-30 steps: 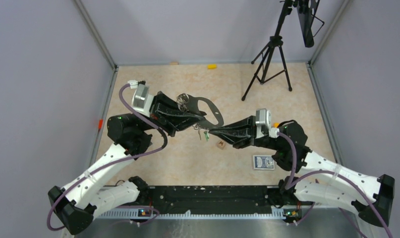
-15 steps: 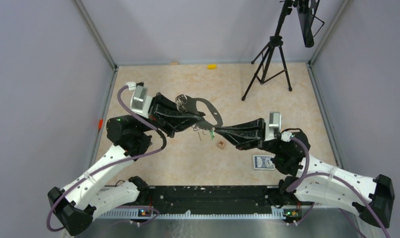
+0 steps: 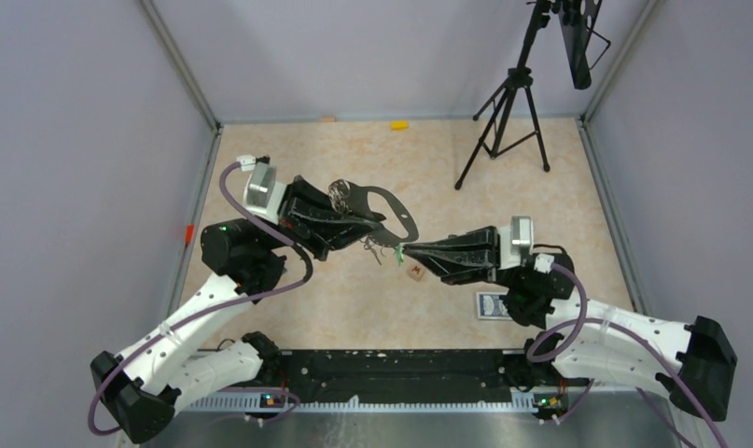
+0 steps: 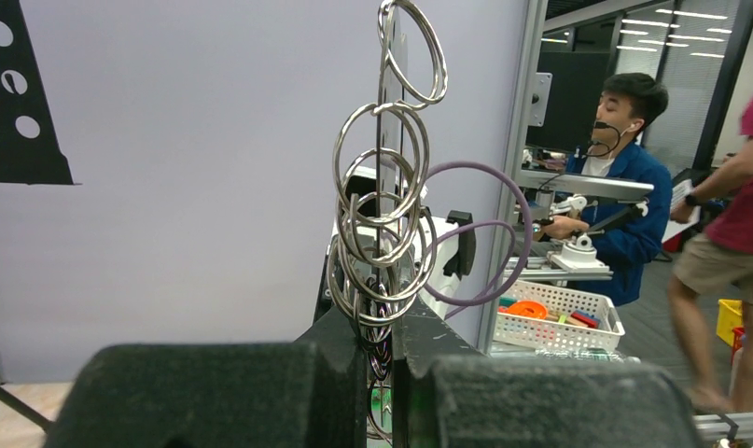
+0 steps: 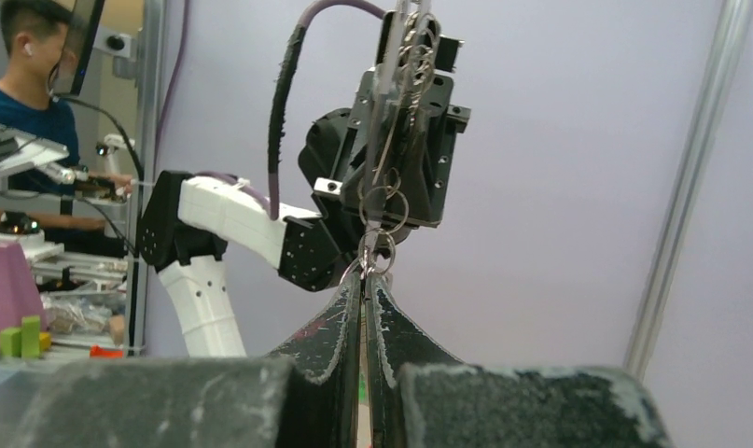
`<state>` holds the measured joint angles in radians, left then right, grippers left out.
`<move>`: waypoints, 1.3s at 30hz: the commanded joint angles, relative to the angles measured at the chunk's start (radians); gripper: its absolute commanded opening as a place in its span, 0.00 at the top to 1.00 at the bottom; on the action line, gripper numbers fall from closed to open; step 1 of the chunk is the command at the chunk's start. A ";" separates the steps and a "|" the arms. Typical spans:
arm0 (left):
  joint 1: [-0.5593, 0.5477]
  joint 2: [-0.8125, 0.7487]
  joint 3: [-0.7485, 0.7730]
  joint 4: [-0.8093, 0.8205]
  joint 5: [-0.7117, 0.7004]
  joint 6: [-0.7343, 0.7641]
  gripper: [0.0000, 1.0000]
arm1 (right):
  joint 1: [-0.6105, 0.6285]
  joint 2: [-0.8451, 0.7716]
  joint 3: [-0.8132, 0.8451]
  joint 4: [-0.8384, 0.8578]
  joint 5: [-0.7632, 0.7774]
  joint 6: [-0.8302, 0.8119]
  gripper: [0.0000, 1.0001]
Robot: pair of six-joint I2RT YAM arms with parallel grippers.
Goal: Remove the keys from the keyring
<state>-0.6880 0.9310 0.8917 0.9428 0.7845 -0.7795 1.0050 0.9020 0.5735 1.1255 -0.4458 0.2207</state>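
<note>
- The left gripper is clamped on the keyring, holding it above the table at mid-left, with small wire rings strung along its edge.
- The keys dangle just nearer than its fingertips.
- The right gripper is pinched together on the green-headed key; a brown cube lies just nearer.
</note>
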 commanded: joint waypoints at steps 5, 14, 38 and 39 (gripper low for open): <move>0.002 -0.009 0.009 0.073 -0.019 -0.034 1.00 | -0.005 0.010 -0.023 0.159 -0.206 -0.230 1.00; 0.002 -0.008 0.018 0.067 -0.003 -0.038 1.00 | -0.005 0.003 0.045 -0.016 -0.395 -0.567 1.00; 0.002 0.002 0.045 0.043 0.072 -0.050 1.00 | -0.005 -0.039 0.258 -0.653 -0.414 -1.070 1.00; 0.002 0.002 0.046 0.043 0.070 -0.049 1.00 | -0.005 -0.042 0.259 -0.658 -0.417 -1.070 1.00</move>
<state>-0.6888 0.9344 0.8959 0.9569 0.8528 -0.8173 1.0050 0.8837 0.7780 0.5232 -0.8253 -0.7944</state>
